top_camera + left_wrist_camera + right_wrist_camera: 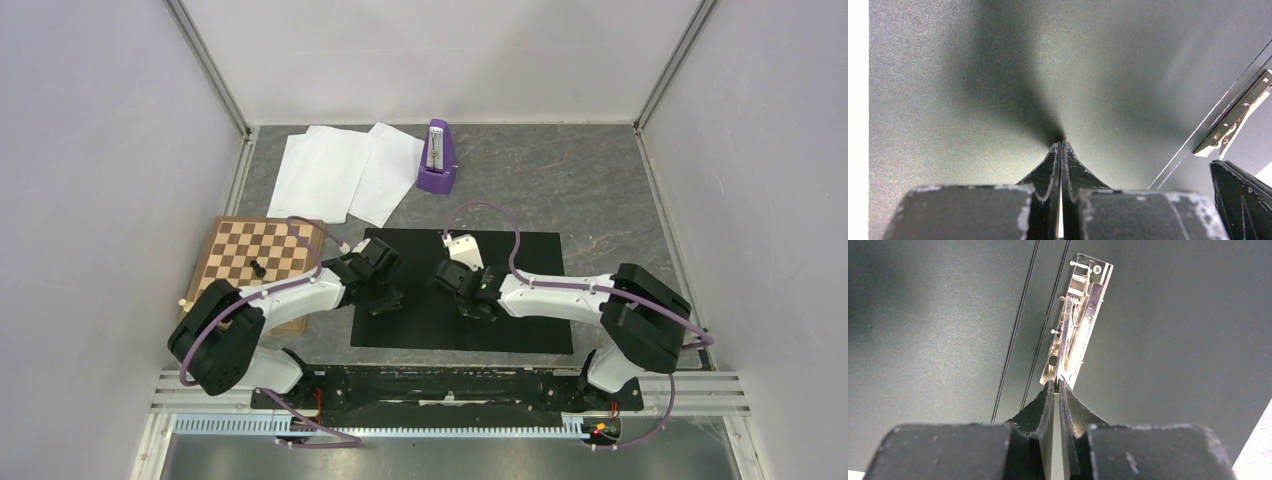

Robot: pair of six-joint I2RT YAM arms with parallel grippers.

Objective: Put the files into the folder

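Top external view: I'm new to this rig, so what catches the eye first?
The open folder, black inside up, lies in the middle with the left tool and right tool, both shut, tips down on it. White files fan out far left, beside a purple metronome; a chessboard sits near left.

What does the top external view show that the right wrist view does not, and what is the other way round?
Only the top external view shows the files lying at the far left of the table, outside the folder, as well as the purple metronome, the chessboard and the left gripper. Only the right wrist view shows the metal spine clip and the fold lines beside it, with the right gripper, shut, at its near end. Both show the folder's black inside and the right gripper.
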